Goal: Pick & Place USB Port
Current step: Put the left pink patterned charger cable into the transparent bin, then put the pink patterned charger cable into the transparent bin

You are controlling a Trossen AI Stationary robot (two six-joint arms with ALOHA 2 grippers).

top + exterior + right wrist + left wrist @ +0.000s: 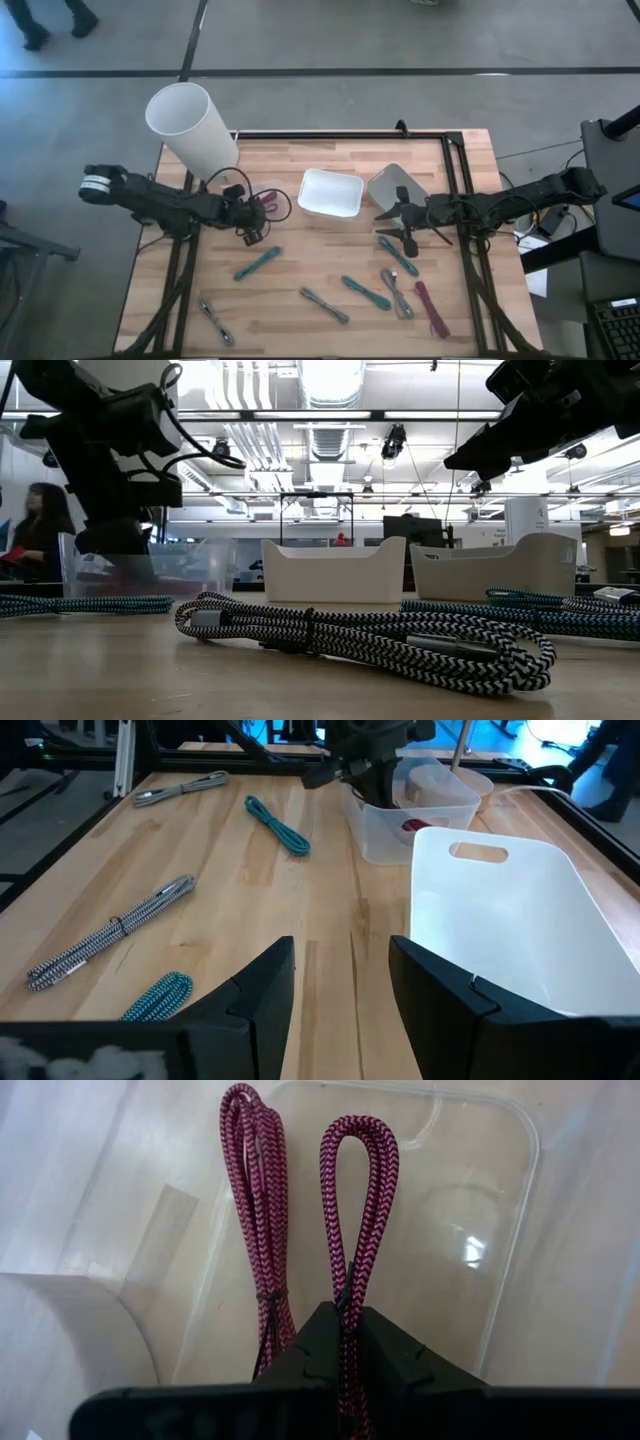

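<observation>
Pinched between the left gripper's (345, 1330) jaws, a magenta braided cable (350, 1210) hangs into the clear bin (500, 1230) near the table's (300, 170) far-left corner; the right gripper (340, 980) hovers spread, mid-table.

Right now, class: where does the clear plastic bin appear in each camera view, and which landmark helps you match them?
High view: clear bin left of centre, under the left gripper.
Low view: at left, beside the white bin.
Left wrist view: fills most of the picture.
Right wrist view: top centre.
Landmark: the magenta cable inside it, pinched by the left gripper.
</observation>
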